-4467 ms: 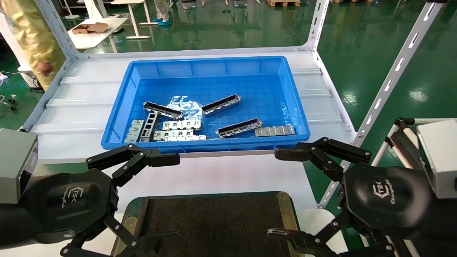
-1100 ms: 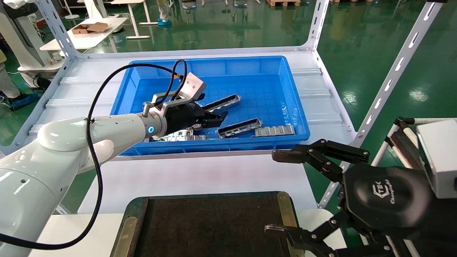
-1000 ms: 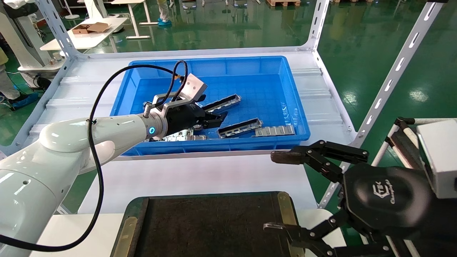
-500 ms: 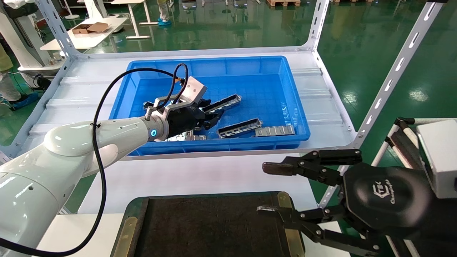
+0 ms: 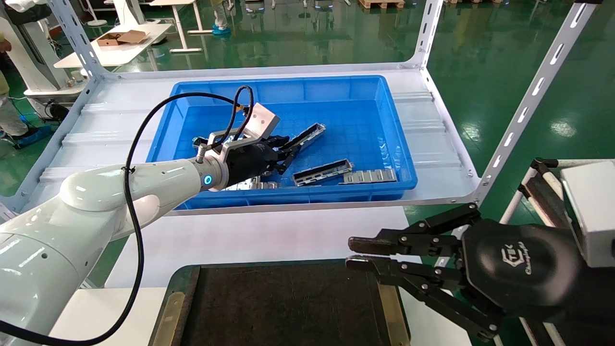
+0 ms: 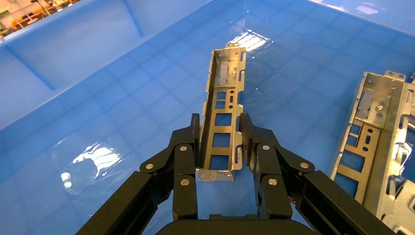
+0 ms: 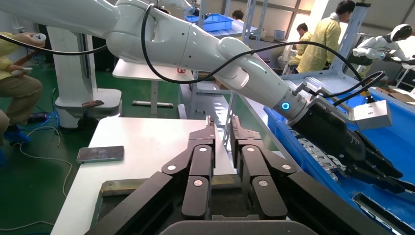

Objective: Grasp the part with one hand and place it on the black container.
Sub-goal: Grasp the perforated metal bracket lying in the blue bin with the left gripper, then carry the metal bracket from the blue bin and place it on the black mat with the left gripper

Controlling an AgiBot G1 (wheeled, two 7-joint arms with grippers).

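Observation:
The part (image 5: 307, 134), a slim grey channel bar with rectangular cutouts, lies inside the blue bin (image 5: 288, 82). My left gripper (image 5: 287, 148) reaches into the bin and is shut on the part's near end. In the left wrist view the part (image 6: 226, 93) sits between the two fingers of the left gripper (image 6: 219, 128), which press on its side walls. The black container (image 5: 288, 307) lies at the near edge, with olive rim strips. My right gripper (image 5: 353, 253) is nearly shut and empty, hovering over the container's far right corner; it also shows in the right wrist view (image 7: 222, 128).
A second channel bar (image 5: 323, 172) and flat silver plates (image 5: 370, 176) lie near the bin's front wall. Another metal piece (image 6: 377, 132) lies beside the gripped part. White shelf uprights (image 5: 523, 110) stand at the right. People stand in the background (image 7: 323, 39).
My left gripper has closed on the part, and the part's far end has swung round. My right gripper's fingers have gone from wide open to nearly shut and shifted slightly left.

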